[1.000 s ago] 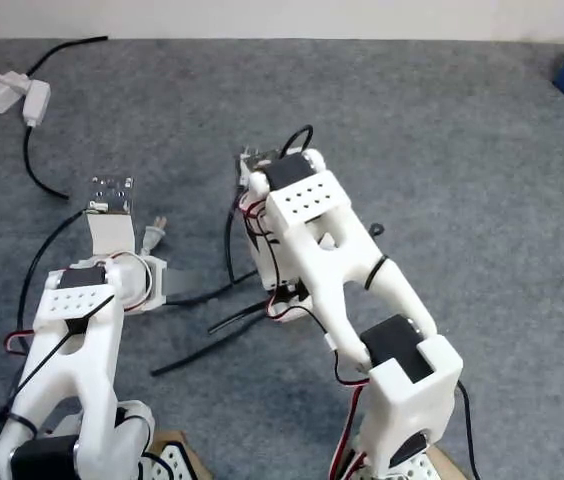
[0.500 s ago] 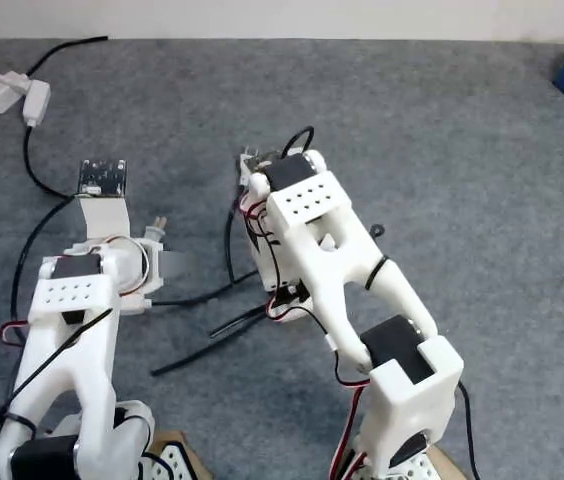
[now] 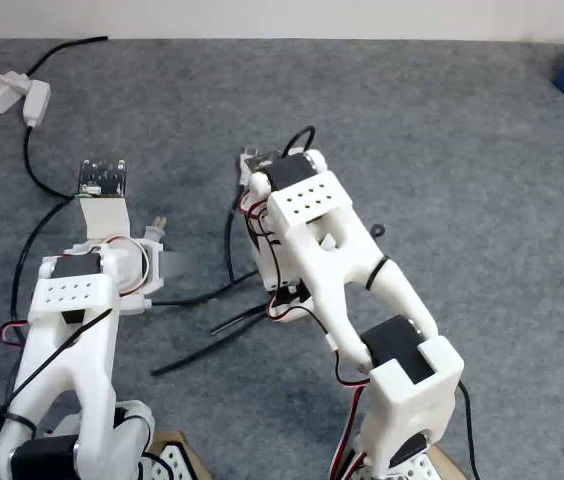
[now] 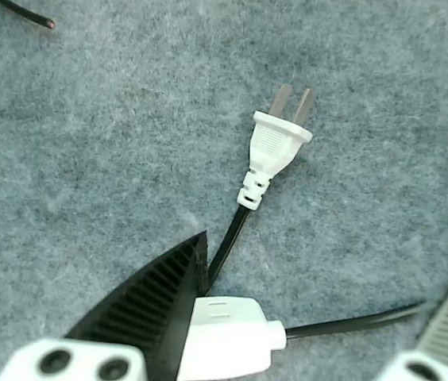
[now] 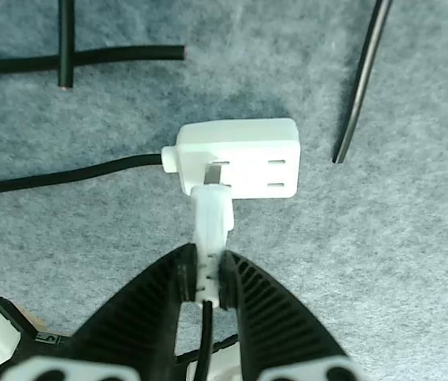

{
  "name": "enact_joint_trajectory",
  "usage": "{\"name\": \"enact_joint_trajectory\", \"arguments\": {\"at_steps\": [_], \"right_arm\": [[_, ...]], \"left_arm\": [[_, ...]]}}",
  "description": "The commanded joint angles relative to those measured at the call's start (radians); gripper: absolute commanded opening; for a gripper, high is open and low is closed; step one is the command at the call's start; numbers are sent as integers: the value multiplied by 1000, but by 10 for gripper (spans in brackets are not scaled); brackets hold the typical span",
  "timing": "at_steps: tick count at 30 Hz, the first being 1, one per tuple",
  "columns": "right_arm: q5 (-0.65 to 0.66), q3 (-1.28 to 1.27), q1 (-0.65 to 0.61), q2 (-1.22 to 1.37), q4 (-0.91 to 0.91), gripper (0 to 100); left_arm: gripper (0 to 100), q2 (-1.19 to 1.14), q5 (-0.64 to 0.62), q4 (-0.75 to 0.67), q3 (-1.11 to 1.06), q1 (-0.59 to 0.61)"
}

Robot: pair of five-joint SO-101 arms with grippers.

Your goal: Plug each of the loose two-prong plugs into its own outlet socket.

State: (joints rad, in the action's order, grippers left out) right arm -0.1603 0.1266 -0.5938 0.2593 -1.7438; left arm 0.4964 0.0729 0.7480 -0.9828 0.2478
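Loose plug flat on carpet, left of centre in high view, near left gripper — jaws released, second socket block against black one. Likely light, rigid, cord springy: pinch ribbed body. Right gripper clenched on held plug, prongs entering outlet block — neighbouring slots free.

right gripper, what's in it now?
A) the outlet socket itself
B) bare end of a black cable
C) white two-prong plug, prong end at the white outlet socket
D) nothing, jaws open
C: in the right wrist view the right gripper is shut on the white two-prong plug, whose prong end meets the face of the white outlet socket; how far in it is seated cannot be told.
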Motion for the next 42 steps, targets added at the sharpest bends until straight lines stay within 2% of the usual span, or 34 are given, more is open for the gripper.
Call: {"name": "enact_joint_trajectory", "arguments": {"at_steps": [1, 16, 26, 42], "right_arm": [[-15, -1, 30, -10, -2, 7], [-21, -53, 35, 2, 44, 7], [-18, -45, 36, 265, 171, 7], [-12, -51, 38, 429, 254, 7]], "left_arm": [[436, 13, -9, 8, 38, -13], [436, 13, -9, 3, 36, -13], [436, 13, -9, 6, 36, -16], [436, 13, -9, 6, 38, -18]]}}
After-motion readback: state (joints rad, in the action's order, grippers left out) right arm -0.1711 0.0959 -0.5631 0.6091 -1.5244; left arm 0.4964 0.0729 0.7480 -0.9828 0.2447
